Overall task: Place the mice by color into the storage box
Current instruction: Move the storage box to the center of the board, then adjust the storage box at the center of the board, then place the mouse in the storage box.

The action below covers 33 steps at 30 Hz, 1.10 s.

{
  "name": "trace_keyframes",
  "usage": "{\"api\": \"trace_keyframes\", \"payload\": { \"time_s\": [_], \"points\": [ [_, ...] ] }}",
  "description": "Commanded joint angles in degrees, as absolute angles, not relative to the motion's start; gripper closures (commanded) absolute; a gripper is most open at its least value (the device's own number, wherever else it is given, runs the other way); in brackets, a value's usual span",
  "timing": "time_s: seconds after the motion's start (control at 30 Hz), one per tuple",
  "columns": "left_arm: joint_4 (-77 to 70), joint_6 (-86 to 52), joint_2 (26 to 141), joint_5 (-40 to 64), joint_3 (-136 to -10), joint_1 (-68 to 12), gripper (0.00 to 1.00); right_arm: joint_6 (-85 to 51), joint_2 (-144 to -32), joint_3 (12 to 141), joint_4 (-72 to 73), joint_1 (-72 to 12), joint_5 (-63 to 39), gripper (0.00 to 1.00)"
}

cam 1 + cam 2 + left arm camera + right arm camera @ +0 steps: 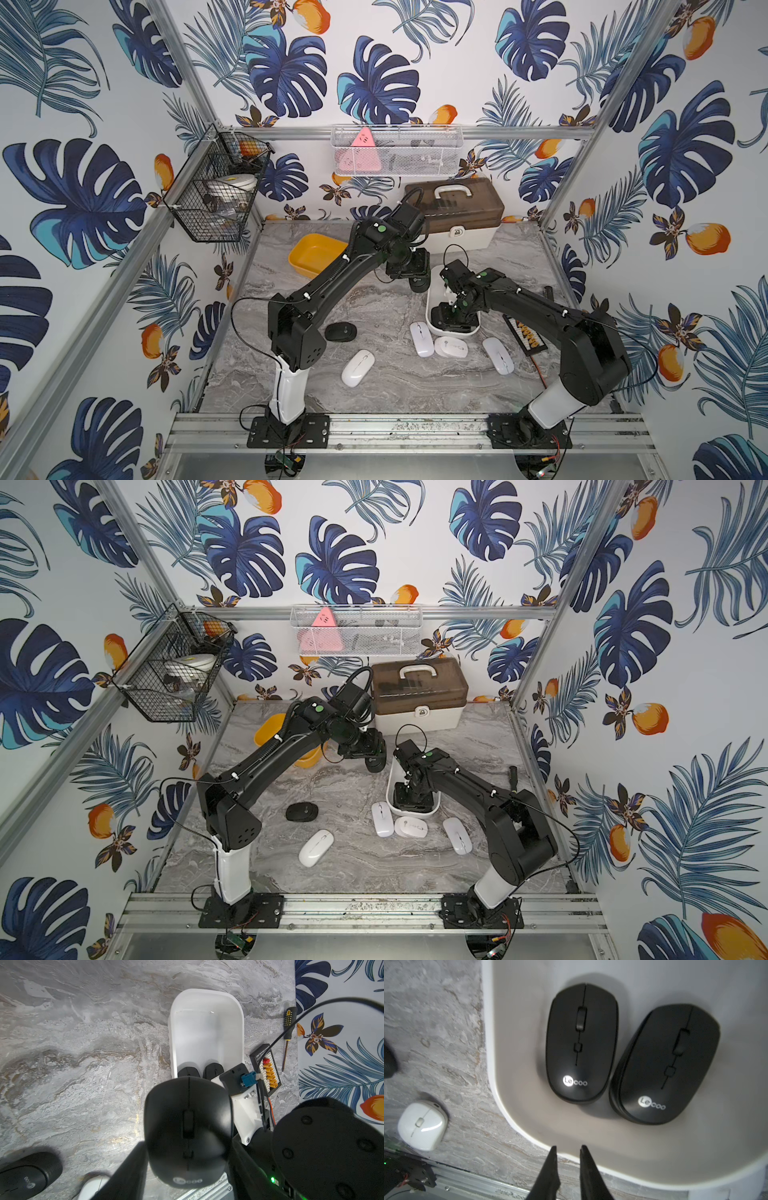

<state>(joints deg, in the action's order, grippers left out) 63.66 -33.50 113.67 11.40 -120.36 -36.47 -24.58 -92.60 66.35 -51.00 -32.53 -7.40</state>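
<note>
Two black mice [581, 1043] lie side by side in the white box [517, 1022]. Over one end hangs the right hand [568, 1148], fingers slightly apart, empty. Beside the box, the left hand [417, 282] is clamped on a third black mouse [188, 1126]. Four white mice [422, 338] lie on the bench [395, 390].

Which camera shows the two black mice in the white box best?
The right wrist view: both black mice lie side by side, whole, logos readable, in the white box. The left wrist view shows only their tips; in both top views the right gripper largely hides them.
</note>
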Motion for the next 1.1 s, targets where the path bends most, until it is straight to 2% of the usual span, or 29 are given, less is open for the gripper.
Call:
{"api": "trace_keyframes", "payload": {
  "time_s": [0.0, 0.17, 0.33, 0.47, 0.6, 0.7, 1.07],
  "points": [
    [63.13, -32.75, 115.17, 11.64, -121.35, -37.67, 0.47, -24.58, -89.91, 65.51, -54.97, -32.61, -6.84, 0.76],
    [64.49, -30.38, 122.50, 10.62, -127.88, -41.27, 0.48, -29.39, -79.74, 63.20, -55.34, -29.16, -6.38, 0.67],
    [64.76, -28.88, 129.99, 8.31, -131.74, -43.15, 0.48, -31.37, -69.86, 62.79, -57.57, -23.28, -6.50, 0.47],
    [65.81, -28.48, 135.84, 5.57, -135.07, -43.29, 0.48, -31.63, -67.07, 63.54, -58.68, -21.32, -6.44, 0.33],
    [66.35, -29.16, 141.41, 4.62, -141.26, -43.24, 0.48, -32.05, -66.02, 63.85, -57.68, -21.23, -7.24, 0.27],
    [66.15, -30.45, 144.39, 5.09, -144.93, -43.24, 0.48, -31.74, -66.14, 64.10, -57.87, -21.19, -7.52, 0.25],
    [60.54, -34.26, 146.79, 1.56, -143.16, -42.94, 0.47, -31.26, -64.48, 61.15, -55.30, -21.20, -10.30, 0.23]
  ]
}}
